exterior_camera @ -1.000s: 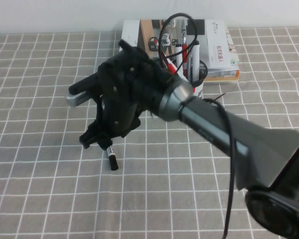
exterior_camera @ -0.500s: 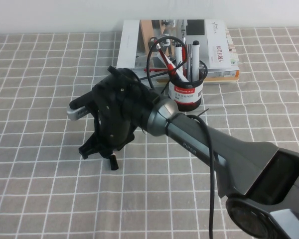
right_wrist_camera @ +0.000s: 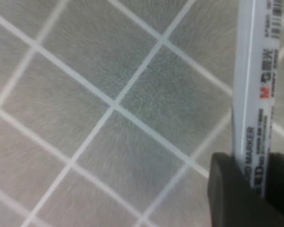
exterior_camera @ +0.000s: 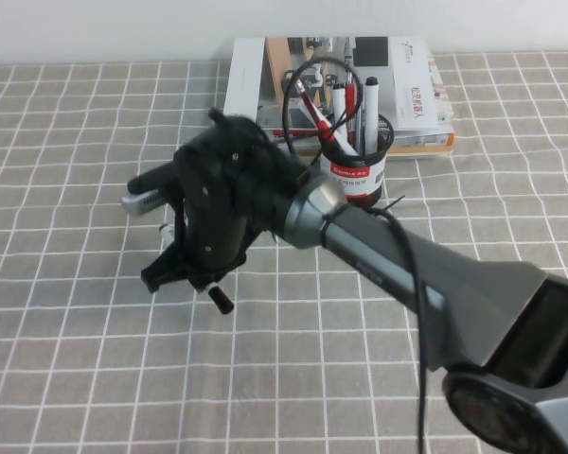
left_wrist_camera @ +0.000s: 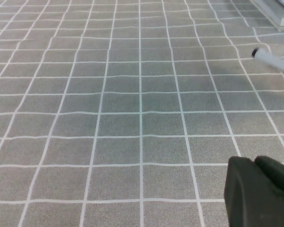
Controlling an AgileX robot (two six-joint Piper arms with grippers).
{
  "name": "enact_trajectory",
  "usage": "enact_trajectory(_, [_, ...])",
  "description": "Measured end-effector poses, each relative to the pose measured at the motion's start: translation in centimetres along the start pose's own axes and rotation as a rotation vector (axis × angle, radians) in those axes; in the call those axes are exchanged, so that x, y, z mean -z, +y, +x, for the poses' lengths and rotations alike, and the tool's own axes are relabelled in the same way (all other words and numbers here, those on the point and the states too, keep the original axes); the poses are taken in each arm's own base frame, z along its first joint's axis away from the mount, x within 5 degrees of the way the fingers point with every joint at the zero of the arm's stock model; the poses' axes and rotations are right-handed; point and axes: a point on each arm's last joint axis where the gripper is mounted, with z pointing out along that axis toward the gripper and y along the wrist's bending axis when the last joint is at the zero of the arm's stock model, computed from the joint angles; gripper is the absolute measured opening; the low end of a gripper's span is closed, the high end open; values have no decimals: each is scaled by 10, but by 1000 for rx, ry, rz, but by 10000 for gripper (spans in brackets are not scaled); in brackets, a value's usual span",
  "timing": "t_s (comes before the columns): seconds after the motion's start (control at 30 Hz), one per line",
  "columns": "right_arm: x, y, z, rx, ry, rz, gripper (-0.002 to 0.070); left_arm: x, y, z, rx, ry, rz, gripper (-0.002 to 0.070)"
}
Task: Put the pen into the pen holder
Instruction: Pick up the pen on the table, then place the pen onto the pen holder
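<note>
My right gripper (exterior_camera: 204, 282) reaches over the middle left of the table and is shut on the pen (exterior_camera: 221, 300). The pen's black cap sticks out below the fingers, close over the cloth. In the right wrist view the white printed barrel (right_wrist_camera: 252, 94) runs between the two black fingers (right_wrist_camera: 227, 194). The pen holder (exterior_camera: 357, 175), a black cup with a red-banded label, stands behind and to the right of the gripper with several pens in it. My left gripper (left_wrist_camera: 253, 164) is out of the high view, shut and empty low over the cloth. The pen's small black end (left_wrist_camera: 255, 52) shows far off.
A flat white printed box (exterior_camera: 265, 71) lies at the back behind the holder. A black cable (exterior_camera: 298, 80) loops over the arm beside the holder. The grey checked cloth (exterior_camera: 76, 359) covers the table.
My right gripper has turned and shifted slightly left with the pen in it. The pen's cap end has swung a little. The holder, partly hidden a second ago, now shows.
</note>
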Motion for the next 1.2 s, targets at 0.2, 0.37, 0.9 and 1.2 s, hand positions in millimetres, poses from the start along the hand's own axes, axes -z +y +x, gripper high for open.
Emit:
enact_trajectory(0.2, [54,4,2,25,-56,20,95,0,0,0,0,0,0,-3])
enact_trajectory(0.37, [84,3,20,12,-81,8,95,0,0,0,0,0,0,-3])
enact_trajectory(0.9, [114,-62,148,-117,-1134,-243,94,0,0,0,0,0,0,-3])
enact_trajectory(1.2, [122,-115,140,-84,-1395,15,94,0,0,0,0,0,0,-3])
